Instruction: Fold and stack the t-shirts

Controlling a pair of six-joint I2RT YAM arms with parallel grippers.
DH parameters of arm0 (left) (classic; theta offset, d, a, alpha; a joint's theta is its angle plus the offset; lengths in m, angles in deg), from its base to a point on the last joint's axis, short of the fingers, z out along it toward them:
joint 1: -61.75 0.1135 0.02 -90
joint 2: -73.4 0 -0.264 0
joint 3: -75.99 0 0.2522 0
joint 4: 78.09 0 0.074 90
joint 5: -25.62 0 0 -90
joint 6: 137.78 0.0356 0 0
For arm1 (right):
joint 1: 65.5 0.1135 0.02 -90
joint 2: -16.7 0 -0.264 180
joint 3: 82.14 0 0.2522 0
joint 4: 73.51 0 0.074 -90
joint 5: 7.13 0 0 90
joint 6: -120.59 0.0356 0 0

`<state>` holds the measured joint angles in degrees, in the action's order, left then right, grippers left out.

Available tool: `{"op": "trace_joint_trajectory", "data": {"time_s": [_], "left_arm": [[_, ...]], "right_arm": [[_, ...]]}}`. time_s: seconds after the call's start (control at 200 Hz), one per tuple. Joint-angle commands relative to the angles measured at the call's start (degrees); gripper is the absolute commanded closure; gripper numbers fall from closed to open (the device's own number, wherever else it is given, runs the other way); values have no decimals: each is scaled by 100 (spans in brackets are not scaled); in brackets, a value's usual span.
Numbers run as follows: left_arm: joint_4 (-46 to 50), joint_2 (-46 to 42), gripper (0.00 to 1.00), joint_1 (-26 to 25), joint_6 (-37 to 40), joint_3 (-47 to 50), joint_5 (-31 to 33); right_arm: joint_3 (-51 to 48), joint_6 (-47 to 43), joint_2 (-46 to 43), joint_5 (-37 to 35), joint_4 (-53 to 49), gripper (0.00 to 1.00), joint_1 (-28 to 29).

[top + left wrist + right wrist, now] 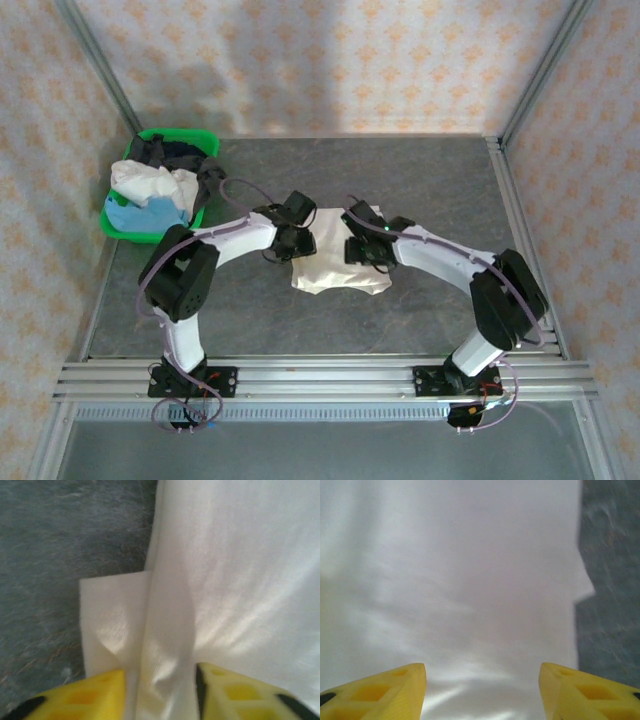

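T-shirt (338, 262), smooth white cloth, flat on grey table (450, 190), left claw (160, 672), right claw (482, 667), both apart.

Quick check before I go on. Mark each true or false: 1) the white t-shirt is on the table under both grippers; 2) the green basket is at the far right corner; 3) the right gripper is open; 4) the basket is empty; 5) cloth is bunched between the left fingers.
1) True. The white t-shirt lies on the table, with the left gripper and the right gripper both over it.
2) False. The green basket sits at the far left corner.
3) True. Its jaws stand wide apart over flat cloth.
4) False. It holds white, light blue and dark clothes.
5) True. A raised ridge of cloth runs between the left fingers, which stand apart.
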<state>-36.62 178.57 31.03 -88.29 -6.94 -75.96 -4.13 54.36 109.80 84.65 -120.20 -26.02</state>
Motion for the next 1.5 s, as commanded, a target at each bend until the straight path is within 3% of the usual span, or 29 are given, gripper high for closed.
{"op": "trace_joint_trajectory", "data": {"time_s": [0.0,0.21,0.405,0.52,0.666,0.916,1.081,1.336,1.496], "left_arm": [[265,-881,50,153,13,67,111],[470,-2483,41,941,-21,771,178],[1082,-3458,36,1253,319,1037,838],[1055,-3712,35,1379,368,1214,845],[1027,-3759,34,1428,419,1316,893],[1042,-3804,28,1446,492,1371,1033],[1004,-4065,14,1446,444,1538,1217],[1126,-4385,2,1446,446,1662,1790],[1094,-4571,0,1446,566,1709,1912]], "right_arm": [[654,-52,776,-28,256,38,76],[1524,-6,2119,-658,-449,37,51],[1741,-508,2204,-825,-1178,37,-1026],[2123,-1381,2328,-671,-1351,35,-1642],[3158,-2313,3141,-752,-1832,35,-2390],[4631,-3012,4024,-474,-2168,35,-3494],[5216,-2471,3755,-377,-2569,33,-3482],[3226,-1307,2734,-11,-1213,30,-3115],[3606,-1372,3316,-864,-1774,32,-3250]]}}
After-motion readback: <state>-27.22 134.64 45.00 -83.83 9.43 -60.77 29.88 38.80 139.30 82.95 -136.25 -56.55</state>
